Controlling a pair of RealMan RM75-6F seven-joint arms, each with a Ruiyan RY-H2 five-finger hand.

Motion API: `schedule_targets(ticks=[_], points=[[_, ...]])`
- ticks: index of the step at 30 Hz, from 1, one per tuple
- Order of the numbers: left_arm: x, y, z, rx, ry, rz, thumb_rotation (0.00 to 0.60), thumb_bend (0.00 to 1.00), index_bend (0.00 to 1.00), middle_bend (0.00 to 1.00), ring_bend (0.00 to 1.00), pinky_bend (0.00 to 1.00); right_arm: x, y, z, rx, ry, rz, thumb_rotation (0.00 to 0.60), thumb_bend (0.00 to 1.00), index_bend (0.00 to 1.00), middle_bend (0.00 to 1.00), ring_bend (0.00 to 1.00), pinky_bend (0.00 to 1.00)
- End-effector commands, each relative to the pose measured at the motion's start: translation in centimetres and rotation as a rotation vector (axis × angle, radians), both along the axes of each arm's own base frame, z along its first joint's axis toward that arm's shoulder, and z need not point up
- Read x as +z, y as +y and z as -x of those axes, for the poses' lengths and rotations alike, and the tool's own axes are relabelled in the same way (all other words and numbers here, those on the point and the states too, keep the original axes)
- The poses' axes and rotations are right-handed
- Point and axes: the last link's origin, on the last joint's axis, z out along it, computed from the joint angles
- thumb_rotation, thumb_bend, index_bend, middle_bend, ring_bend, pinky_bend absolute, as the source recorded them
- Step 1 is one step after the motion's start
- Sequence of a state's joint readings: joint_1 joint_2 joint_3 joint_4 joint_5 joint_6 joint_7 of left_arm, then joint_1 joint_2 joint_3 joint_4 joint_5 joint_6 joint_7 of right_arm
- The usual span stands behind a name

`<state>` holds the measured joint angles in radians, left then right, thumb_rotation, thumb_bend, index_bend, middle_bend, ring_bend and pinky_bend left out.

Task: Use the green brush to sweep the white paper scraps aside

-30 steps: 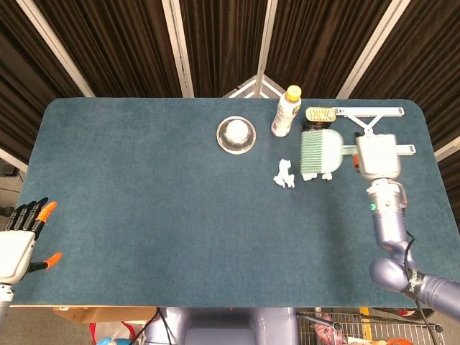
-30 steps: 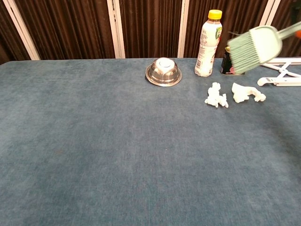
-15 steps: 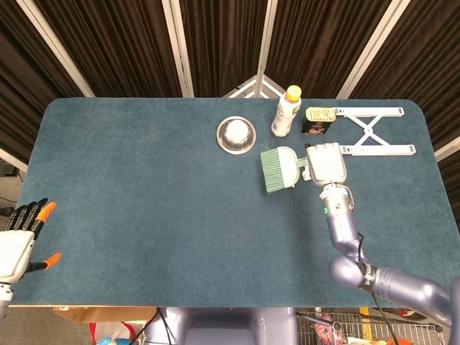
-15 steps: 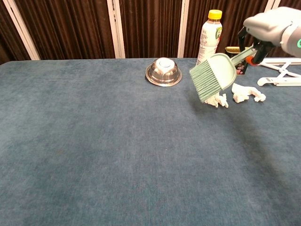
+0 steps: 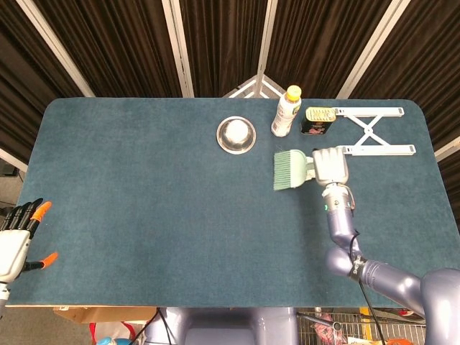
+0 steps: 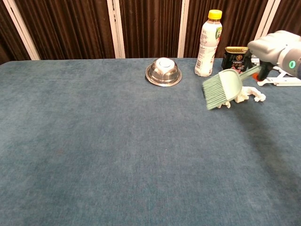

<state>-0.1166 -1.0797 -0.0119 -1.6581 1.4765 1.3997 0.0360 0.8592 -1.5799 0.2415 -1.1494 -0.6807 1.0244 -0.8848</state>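
My right hand (image 5: 330, 165) (image 6: 276, 47) grips the handle of the green brush (image 5: 291, 169) (image 6: 222, 88), whose bristles point left and hang low over the table right of centre. White paper scraps (image 6: 248, 94) lie just behind and right of the brush head in the chest view; the brush hides part of them. The head view shows only a bit of scrap, since the brush and hand cover most of that spot. My left hand (image 5: 16, 238) hovers open off the table's near left corner, fingers apart, holding nothing.
A steel bowl (image 5: 236, 134) (image 6: 163, 71) sits at the table's middle back. A white bottle with a yellow cap (image 5: 285, 112) (image 6: 208, 44) and a dark tin (image 5: 319, 120) (image 6: 234, 58) stand behind the brush. A white folding rack (image 5: 376, 131) lies at the back right.
The brush swept left from beside the rack to past the scraps, then came back a little to the right and lower. The left hand drifted slightly down and left.
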Motion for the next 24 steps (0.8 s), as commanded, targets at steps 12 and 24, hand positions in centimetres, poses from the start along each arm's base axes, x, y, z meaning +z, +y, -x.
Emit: schedule_targets(ticks=[12,24], points=[[-0.1,-0.2,-0.4,-0.020,0.009,-0.007,0.600,0.00,0.00,0.00,0.00,0.02,10.2,-0.2,6.7,-0.099,0.224,0.187,0.600,0.56,0.85,0.97,1.00,0.95],[-0.5,0.0,-0.8,-0.038,0.011,0.001,0.600,0.00,0.00,0.00,0.00,0.02,13.4,1.5,2.9,0.033,0.100,0.210,0.600,0.56,0.85,0.97,1.00,0.95]])
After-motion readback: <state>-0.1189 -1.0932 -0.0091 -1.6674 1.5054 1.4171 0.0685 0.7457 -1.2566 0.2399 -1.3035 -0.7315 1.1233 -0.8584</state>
